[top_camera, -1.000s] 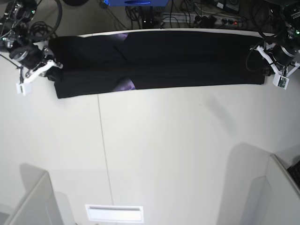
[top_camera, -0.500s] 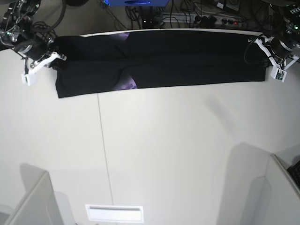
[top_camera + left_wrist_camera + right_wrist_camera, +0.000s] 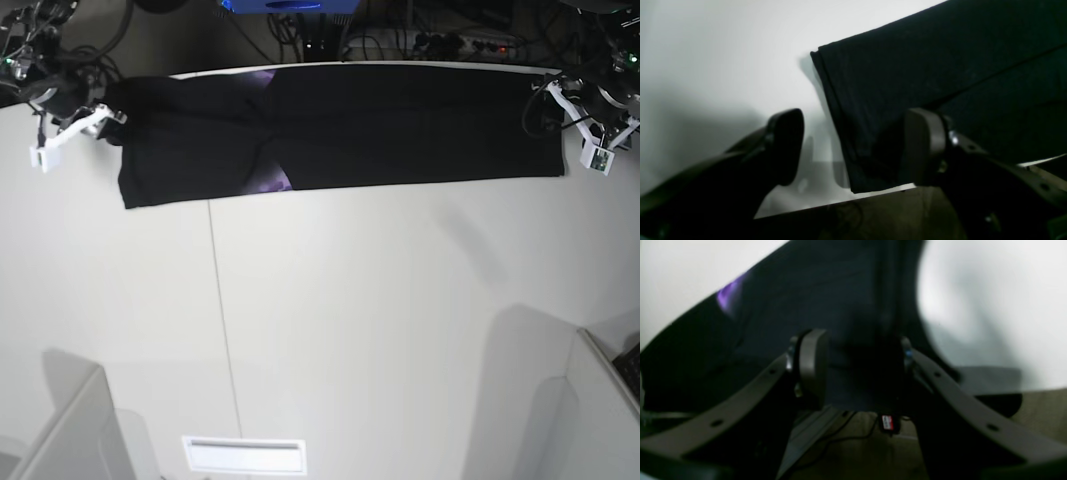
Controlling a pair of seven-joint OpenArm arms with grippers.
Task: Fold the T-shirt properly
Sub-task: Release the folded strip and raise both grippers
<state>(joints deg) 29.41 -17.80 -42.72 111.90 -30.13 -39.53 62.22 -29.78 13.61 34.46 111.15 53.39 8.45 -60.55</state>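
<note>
Left tool, lower centre of its wrist view: jaws stood wide apart, nothing clamped. One finger hung over bare white tabletop; the other finger sat over the end of the T-shirt, whose stacked edge ran between them. Contact with the cloth could not be judged.

Right tool, centre of its wrist view: jaws parted, dark cloth filling the gap behind them; view blurred, no grip evident. A purple patch of print showed at upper left.

Base view: T-shirt lay as a long black band along the tabletop's far edge, top of frame. Left tool at its right end, right tool at its left end. Purple print peeked out left of centre.
</note>
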